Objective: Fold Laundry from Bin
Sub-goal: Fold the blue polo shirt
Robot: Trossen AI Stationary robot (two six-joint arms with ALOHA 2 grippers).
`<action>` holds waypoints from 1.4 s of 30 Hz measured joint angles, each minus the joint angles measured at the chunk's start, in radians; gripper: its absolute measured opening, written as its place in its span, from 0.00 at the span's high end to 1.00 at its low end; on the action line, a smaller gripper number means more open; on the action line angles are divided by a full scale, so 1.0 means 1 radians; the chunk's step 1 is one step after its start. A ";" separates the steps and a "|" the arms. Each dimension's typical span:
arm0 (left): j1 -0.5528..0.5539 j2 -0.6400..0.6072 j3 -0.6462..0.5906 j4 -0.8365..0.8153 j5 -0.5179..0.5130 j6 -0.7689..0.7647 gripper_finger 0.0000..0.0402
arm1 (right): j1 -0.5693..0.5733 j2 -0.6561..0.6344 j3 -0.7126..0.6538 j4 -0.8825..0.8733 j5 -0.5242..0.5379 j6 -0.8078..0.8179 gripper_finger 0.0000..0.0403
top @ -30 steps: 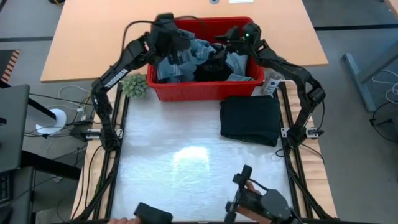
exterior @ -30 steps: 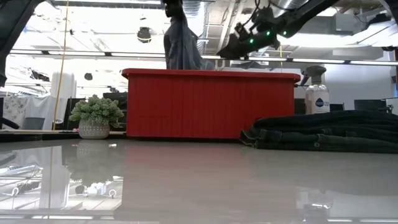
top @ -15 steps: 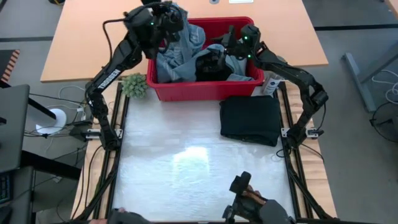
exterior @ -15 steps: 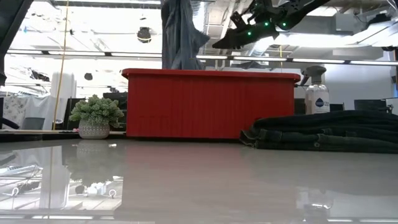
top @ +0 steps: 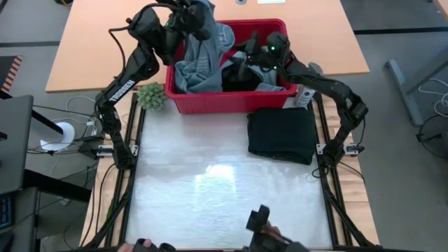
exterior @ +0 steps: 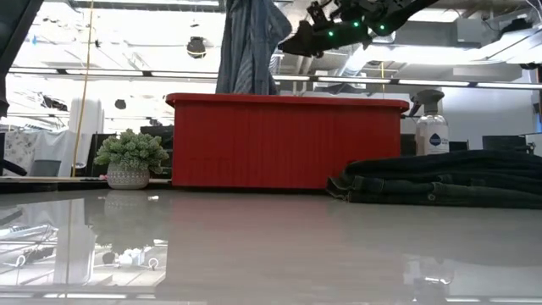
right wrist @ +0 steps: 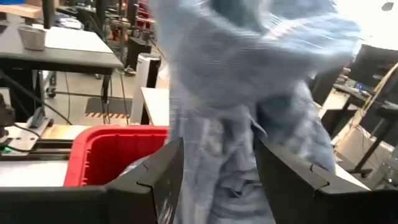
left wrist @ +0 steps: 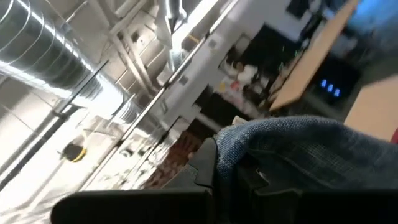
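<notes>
The left gripper [top: 190, 12], clamped on a light blue denim garment [top: 203, 49], holds it above the red bin [top: 231, 103]; the right gripper [top: 245, 64] hangs apart beside it; no writing is readable.

I raised my left gripper [top: 190, 12] higher over the far left corner of the red bin [top: 231, 101], clamped on the light blue denim garment [top: 203, 52], which stretched taller out of the bin. My right gripper [top: 245, 64], fingers apart, swung leftward above the bin toward that hanging denim. In the low view, the denim climbed past the top edge.
</notes>
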 joint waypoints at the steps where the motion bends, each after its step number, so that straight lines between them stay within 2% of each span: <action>1: 0.001 0.001 0.000 0.002 0.011 -0.021 1.00 | 0.010 0.000 0.000 0.010 0.007 0.000 0.45; 6: 0.009 0.004 -0.003 0.019 0.020 -0.048 1.00 | 0.055 0.009 0.000 0.022 0.110 0.000 0.45; 11: -0.010 0.004 -0.003 0.086 0.018 -0.034 1.00 | 0.066 0.066 0.000 0.074 0.108 0.046 0.45; 14: -0.026 0.004 -0.003 0.092 0.018 -0.037 1.00 | 0.065 0.111 0.000 0.120 0.133 0.050 0.45; 20: -0.049 0.004 -0.003 0.092 0.019 -0.044 1.00 | 0.054 0.166 0.009 0.229 0.112 0.061 0.46; 23: -0.048 0.004 -0.003 0.091 0.018 -0.051 1.00 | 0.056 0.166 0.042 0.190 0.103 0.068 0.58; 27: -0.048 0.004 -0.003 0.093 0.017 -0.044 1.00 | 0.058 0.166 0.113 0.087 0.091 0.018 0.91; 28: -0.048 0.004 -0.003 0.092 0.017 -0.037 1.00 | 0.057 0.166 0.136 0.061 0.083 0.004 0.94; 33: -0.048 0.004 -0.003 0.122 0.026 0.104 1.00 | 0.057 0.153 0.289 -0.101 0.075 -0.050 0.94; 42: -0.046 0.003 -0.003 0.408 0.049 0.362 1.00 | 0.057 0.063 0.602 -0.344 0.114 -0.205 0.94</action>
